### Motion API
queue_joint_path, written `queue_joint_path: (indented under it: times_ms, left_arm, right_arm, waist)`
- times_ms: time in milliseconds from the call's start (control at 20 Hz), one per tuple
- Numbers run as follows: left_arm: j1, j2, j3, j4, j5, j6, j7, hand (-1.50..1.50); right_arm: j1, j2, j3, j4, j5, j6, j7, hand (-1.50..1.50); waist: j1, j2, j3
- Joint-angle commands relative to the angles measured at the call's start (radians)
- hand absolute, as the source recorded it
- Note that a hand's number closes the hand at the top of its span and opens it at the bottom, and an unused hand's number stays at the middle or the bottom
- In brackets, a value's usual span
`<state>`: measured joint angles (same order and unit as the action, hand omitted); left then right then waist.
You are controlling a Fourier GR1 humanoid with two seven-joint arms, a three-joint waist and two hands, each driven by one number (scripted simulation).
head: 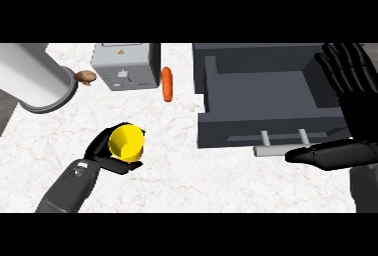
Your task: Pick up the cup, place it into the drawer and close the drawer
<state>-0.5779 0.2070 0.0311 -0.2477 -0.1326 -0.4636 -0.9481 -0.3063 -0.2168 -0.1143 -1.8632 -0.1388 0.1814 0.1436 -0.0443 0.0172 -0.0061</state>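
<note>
A yellow cup point(126, 142) sits tilted in my left hand point(105, 156), whose fingers curl round it above the marble counter at lower left. The dark grey drawer point(221, 127) stands pulled open at the right, its inside bare, with a pale bar handle point(277, 149) on its front. My right hand point(353, 110) is open with fingers straight up beside the drawer's right side, its thumb point(325, 154) lying near the handle's right end.
A grey box-shaped appliance point(125, 65) stands at the back. An orange carrot point(167, 84) lies just right of it. A small brown mushroom point(86, 76) rests beside a large pale cylinder point(33, 80) at the far left.
</note>
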Motion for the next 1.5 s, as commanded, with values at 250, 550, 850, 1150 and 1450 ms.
queue_joint_path:
  times_ms: [250, 550, 850, 1150, 1450]
  left_arm:
    - [0.006, -0.049, 0.043, -0.051, 0.033, 0.025, -0.260, 1.50]
    - [0.078, -0.021, 0.301, -0.080, 0.242, 0.357, -0.221, 1.50]
    - [-0.039, -0.073, 0.262, -0.170, 0.236, 0.267, -0.166, 1.50]
    - [-0.066, -0.161, 0.181, -0.337, 0.208, 0.344, -0.050, 1.50]
    - [-0.240, -0.177, 0.125, -0.531, 0.224, 0.391, 0.284, 1.50]
  right_arm:
    - [-0.032, 0.001, -0.016, 0.039, 0.001, -0.010, -0.009, -1.50]
    - [0.003, -0.014, -0.038, 0.004, -0.003, -0.013, 0.007, -1.50]
    - [0.020, -0.010, -0.039, 0.028, 0.003, 0.003, -0.036, -1.50]
    - [0.095, 0.006, -0.001, -0.039, 0.052, -0.007, -0.024, -1.50]
    - [0.045, -0.003, -0.050, 0.073, 0.037, -0.004, -0.084, -1.50]
  waist:
    - [0.017, -0.001, 0.001]
    - [0.046, -0.014, 0.003]
    - [0.039, -0.016, 0.006]
    - [0.046, -0.022, 0.007]
    - [0.057, -0.023, 0.008]
